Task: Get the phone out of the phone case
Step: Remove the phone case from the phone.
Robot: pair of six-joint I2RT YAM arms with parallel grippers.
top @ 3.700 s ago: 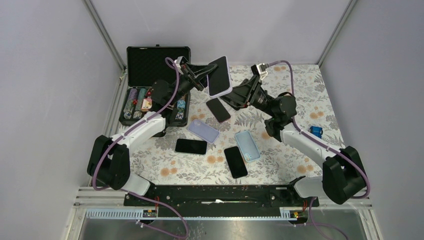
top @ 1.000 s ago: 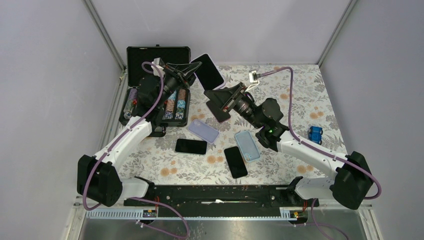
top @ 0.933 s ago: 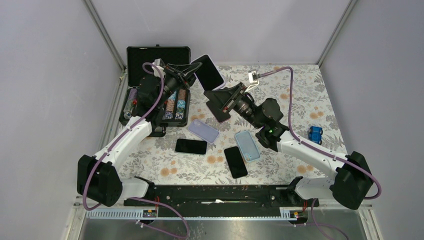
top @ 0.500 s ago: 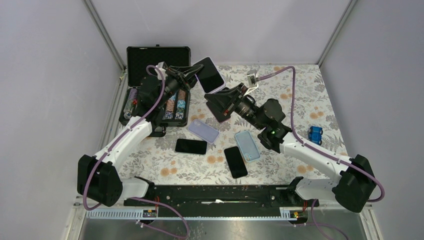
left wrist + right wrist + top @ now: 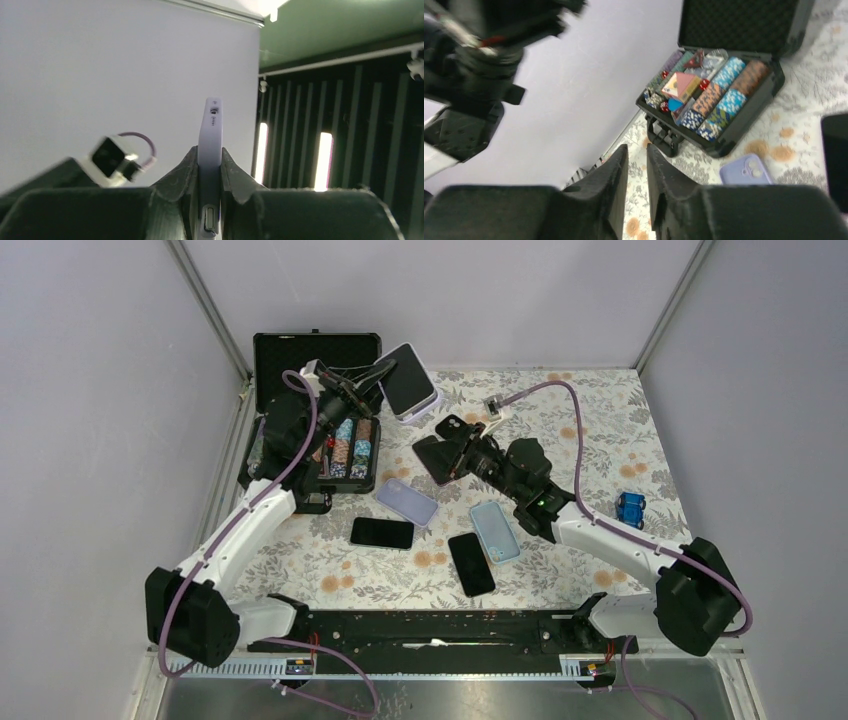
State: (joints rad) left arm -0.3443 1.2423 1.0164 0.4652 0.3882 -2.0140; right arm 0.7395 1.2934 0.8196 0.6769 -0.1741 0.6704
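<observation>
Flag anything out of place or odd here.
Nothing looks spilled or damaged. The cased phone is off the table, clamped in the left gripper and tilted beside the open chip case. The right gripper holds nothing, its jaws narrowly apart.

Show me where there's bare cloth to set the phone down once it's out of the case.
The cloth is bare in the far right corner, beyond the small blue toy. Also bare near-left, in front of the chip case, left of the black phone. The middle is crowded: lavender case, light blue case, another black phone.
</observation>
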